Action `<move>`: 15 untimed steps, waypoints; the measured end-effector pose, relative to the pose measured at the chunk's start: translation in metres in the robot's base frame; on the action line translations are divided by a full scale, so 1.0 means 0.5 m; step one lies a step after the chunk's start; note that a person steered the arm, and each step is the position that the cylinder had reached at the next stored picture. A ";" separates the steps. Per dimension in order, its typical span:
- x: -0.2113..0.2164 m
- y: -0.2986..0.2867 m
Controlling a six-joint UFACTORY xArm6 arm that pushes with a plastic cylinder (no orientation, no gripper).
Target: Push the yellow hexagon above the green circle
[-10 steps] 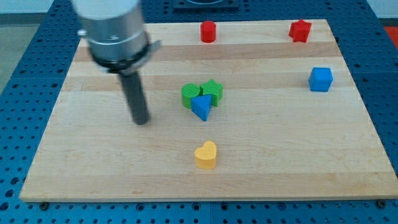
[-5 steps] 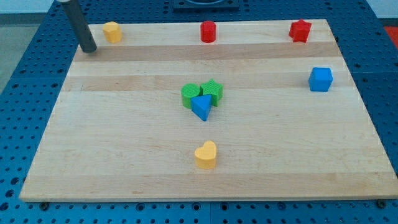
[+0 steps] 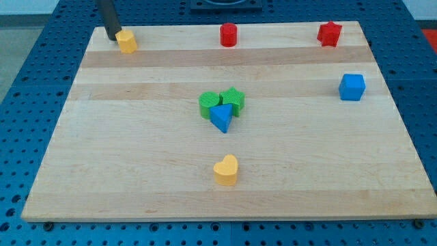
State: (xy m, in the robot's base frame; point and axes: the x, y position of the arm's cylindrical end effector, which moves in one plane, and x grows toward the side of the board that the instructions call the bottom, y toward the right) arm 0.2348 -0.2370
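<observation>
The yellow hexagon (image 3: 126,41) sits near the board's top left corner. My tip (image 3: 112,37) is right against its upper left side, touching or nearly so. The green circle (image 3: 209,105) sits at mid-board, pressed against a green star (image 3: 233,100) on its right and a blue triangle (image 3: 220,117) just below.
A red cylinder (image 3: 229,34) and a red star (image 3: 329,33) stand along the top edge. A blue cube (image 3: 352,87) is at the right. A yellow heart (image 3: 226,170) lies near the bottom middle. The wooden board (image 3: 136,171) lies on a blue perforated table.
My tip swung from mid-left of the board up to the top left corner and came in behind the yellow hexagon, which shifted slightly right and down.
</observation>
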 end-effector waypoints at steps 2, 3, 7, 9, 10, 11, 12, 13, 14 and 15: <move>0.058 0.104; 0.064 0.171; 0.179 0.288; 0.254 0.280; 0.267 0.258; 0.267 0.204; 0.296 0.180; 0.308 0.193; 0.332 0.240; 0.350 0.268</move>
State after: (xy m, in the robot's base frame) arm 0.4099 -0.1029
